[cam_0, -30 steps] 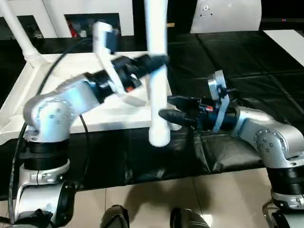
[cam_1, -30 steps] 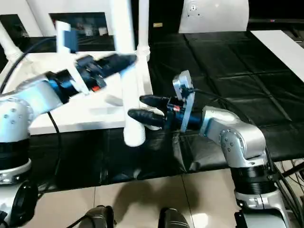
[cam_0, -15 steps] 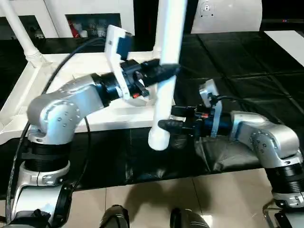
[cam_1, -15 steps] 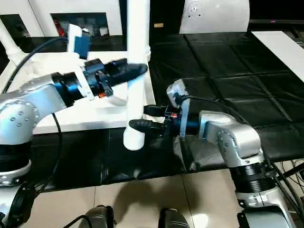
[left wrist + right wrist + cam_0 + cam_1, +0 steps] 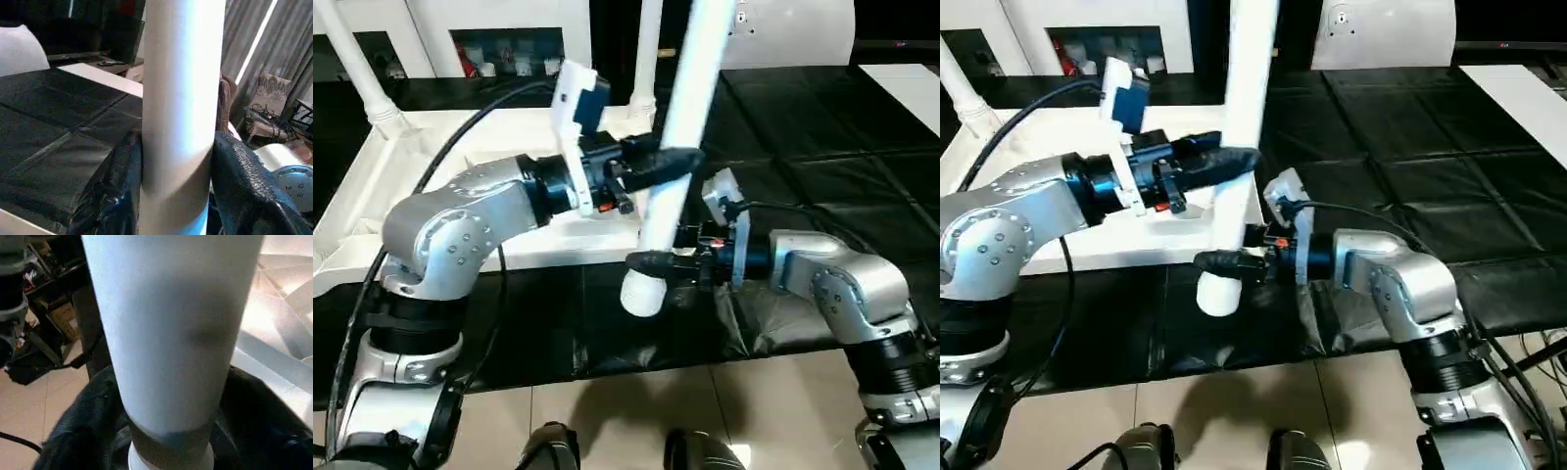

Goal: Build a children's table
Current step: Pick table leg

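A black padded worktop fills the background. At frame centre a white leg is held tilted, pinched mid-length by the left tool; its thick lower end is flanked closely by the right tool. The overturned table top lies at the left, legs upright in its far sockets.

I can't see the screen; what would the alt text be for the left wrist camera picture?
A long round white plastic table leg stands upright between the left gripper's two black fingers, which press against either side of it. Behind it lies a black padded worktop, with grey curtains beyond.
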